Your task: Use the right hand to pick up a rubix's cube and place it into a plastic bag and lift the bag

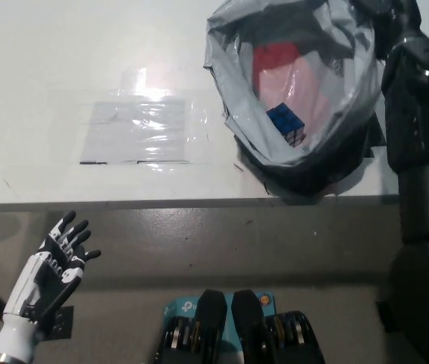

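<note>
White tabletop (63, 91) fills the upper part of the head view, front edge running across just below mid-frame, grey floor below it. Black right arm (419, 152) comes up the right edge to the top right corner, at the rim of the plastic bag; the right hand itself is not visible, so can't tell its state or whether it grips the bag. Plastic bag (233, 83) is opaque, grey inside and black outside, mouth open toward the camera, at the right of the tabletop, dark shadow under its lower edge. Clear plastic sheet (142, 133) lies flat on the tabletop left of the bag, glare on it. Left hand (59, 262) white, lower left, below the tabletop edge, fingers spread, holding nothing. Red item (271, 61) inside the bag, upper part, unclear what it is. Rubik's cube (286, 125) inside the bag, blue face showing, near the bag's lower middle
</note>
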Controlling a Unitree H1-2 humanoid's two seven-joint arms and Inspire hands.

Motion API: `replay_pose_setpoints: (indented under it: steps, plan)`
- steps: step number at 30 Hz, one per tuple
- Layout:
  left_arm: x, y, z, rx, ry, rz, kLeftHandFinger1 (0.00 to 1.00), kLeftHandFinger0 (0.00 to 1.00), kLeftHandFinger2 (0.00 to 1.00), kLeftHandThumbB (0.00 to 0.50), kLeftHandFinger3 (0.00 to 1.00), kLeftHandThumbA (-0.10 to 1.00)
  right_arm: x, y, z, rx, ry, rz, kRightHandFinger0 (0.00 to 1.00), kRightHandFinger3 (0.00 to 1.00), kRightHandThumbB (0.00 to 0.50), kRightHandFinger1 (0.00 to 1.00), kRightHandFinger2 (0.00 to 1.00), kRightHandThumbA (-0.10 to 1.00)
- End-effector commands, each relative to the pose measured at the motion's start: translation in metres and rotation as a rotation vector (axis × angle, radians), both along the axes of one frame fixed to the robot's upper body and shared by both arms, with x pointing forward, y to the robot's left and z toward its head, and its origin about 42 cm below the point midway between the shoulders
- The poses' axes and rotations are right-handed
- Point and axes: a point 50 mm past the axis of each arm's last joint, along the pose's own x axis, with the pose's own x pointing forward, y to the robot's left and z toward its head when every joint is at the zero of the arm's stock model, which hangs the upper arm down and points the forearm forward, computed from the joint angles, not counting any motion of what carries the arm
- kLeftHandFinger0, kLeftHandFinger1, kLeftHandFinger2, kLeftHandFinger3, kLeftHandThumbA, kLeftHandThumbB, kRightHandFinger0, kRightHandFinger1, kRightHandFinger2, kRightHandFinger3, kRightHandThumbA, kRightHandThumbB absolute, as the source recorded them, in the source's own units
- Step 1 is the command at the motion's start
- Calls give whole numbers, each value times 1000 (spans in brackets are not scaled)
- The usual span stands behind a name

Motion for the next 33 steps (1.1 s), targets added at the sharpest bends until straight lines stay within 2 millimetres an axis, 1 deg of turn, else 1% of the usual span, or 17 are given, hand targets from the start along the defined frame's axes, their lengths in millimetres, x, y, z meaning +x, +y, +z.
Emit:
replay_pose_setpoints:
  steps: [1,2,3,4,5,6,7,9,10,11,16,19,21,23,24,29,33]
  plan:
    - [7,5,16,-10,-50,19,980,860,1000,186,1000,288,-38,99,257,337,-361,390,0,974,134,120,708,-100]
    - [7,5,17,-9,-51,19,979,859,1000,185,1000,288,-41,105,268,306,-387,397,0,984,137,132,725,-100]
    - [8,5,17,-6,-51,19,971,855,1000,183,1000,293,-44,108,274,302,-392,401,0,830,136,160,754,-100]
    - [8,5,17,-7,-52,16,968,858,1000,181,1000,293,-50,117,289,309,-401,410,0,808,140,185,772,-100]
    - [8,5,17,-8,-52,14,968,859,1000,181,1000,293,-53,120,295,311,-404,413,0,848,140,187,772,-100]
    - [8,5,17,-7,-51,14,968,866,1000,184,1000,293,-55,123,301,307,-408,415,0,738,142,185,766,-100]
    - [8,5,17,-4,-50,17,964,867,1000,184,1000,291,-59,131,313,294,-415,416,0,751,137,192,769,-100]
    - [7,5,17,-4,-50,17,962,866,1000,183,1000,289,-61,135,319,286,-418,416,0,757,137,196,771,-100]
    - [7,5,17,-6,-49,16,958,860,1000,180,1000,284,-62,137,322,281,-418,417,0,927,133,197,767,-100]
    - [7,6,17,-9,-50,14,947,852,1000,176,1000,279,-65,141,331,269,-424,420,0,1000,136,207,761,-100]
    - [8,5,18,1,-51,13,933,851,1000,172,1000,282,-77,148,358,260,-448,430,0,1000,121,184,711,-100]
    - [7,5,19,4,-52,11,931,851,1000,172,1000,283,-84,152,371,267,-469,444,0,1000,120,193,727,-100]
    - [7,5,18,7,-53,10,925,843,1000,170,1000,285,-89,154,381,257,-494,452,0,1000,93,166,700,-100]
    - [6,5,18,8,-48,9,925,846,1000,176,1000,288,-97,156,395,220,-510,444,0,1000,65,87,612,-100]
    - [6,5,18,9,-47,10,924,846,1000,177,1000,288,-99,157,399,211,-517,440,0,1000,56,80,614,-100]
    - [6,5,19,12,-48,10,917,838,1000,174,1000,287,-106,158,410,212,-537,419,0,1000,40,70,617,-100]
    - [8,7,21,24,-51,7,907,822,1000,166,1000,280,-105,156,413,203,-550,403,0,1000,60,40,583,-100]
